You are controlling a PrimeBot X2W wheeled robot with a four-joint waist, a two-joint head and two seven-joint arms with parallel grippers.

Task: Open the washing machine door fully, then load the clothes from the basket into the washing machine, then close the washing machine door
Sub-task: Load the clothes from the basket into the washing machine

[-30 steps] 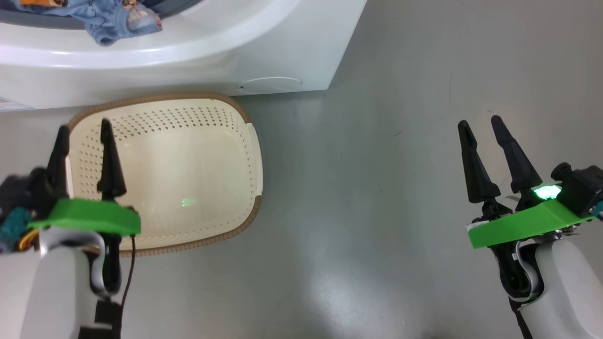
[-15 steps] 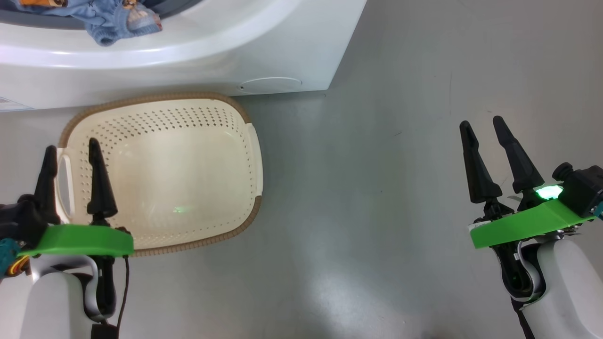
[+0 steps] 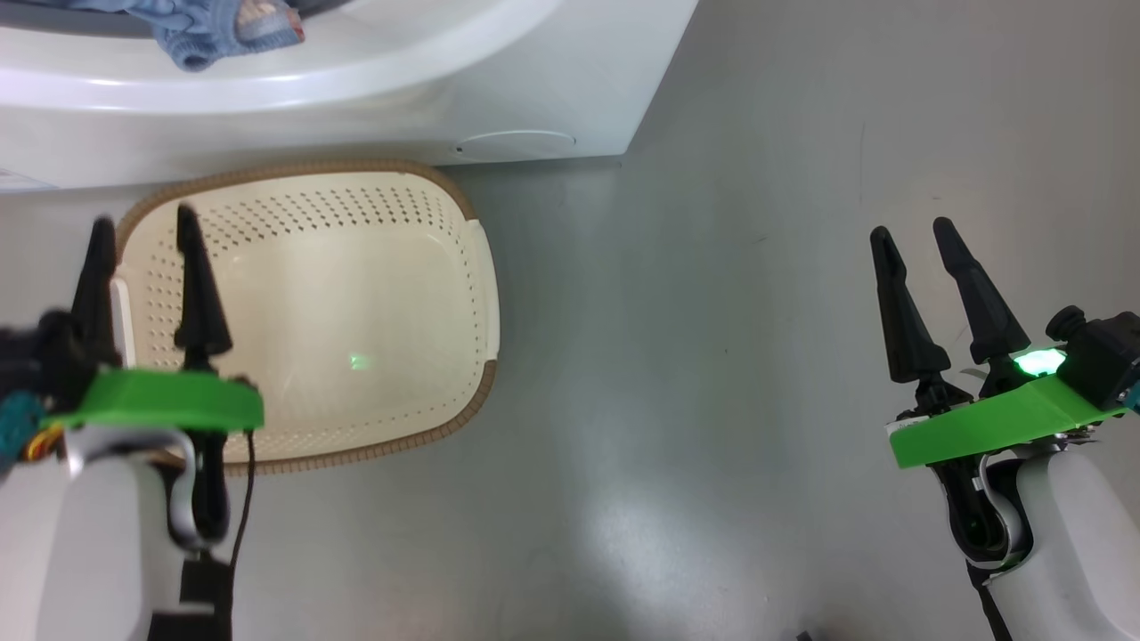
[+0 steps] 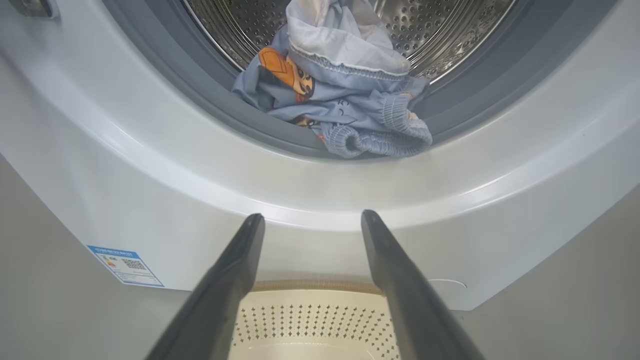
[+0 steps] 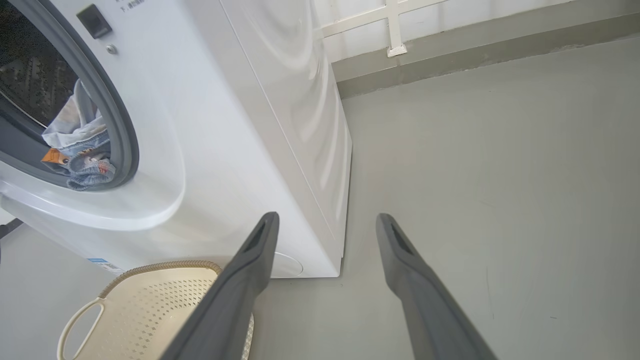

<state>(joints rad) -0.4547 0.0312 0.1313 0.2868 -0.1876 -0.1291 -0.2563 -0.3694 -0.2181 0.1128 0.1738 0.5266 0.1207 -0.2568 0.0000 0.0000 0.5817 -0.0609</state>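
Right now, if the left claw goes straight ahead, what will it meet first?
Probably the white front of the washer, just below the drum; the left claw points over the basket. Depth is unclear.

clothes [image 5: 79, 146] in washing machine [image 5: 240, 125], basket [image 5: 155, 300] on floor [image 5: 475, 150]

The mouth of the washing machine [image 5: 225, 125] faces outward unblocked in its upper part, but the clothes [image 4: 345, 100] lie heaped across the lower grey gasket [image 4: 200, 105], narrowing the way in there. The basket [image 3: 476, 294] stands on the floor [image 3: 757, 312] just before the machine, under the left gripper [image 3: 144, 216]. Bare floor spreads around the right gripper [image 3: 910, 226].
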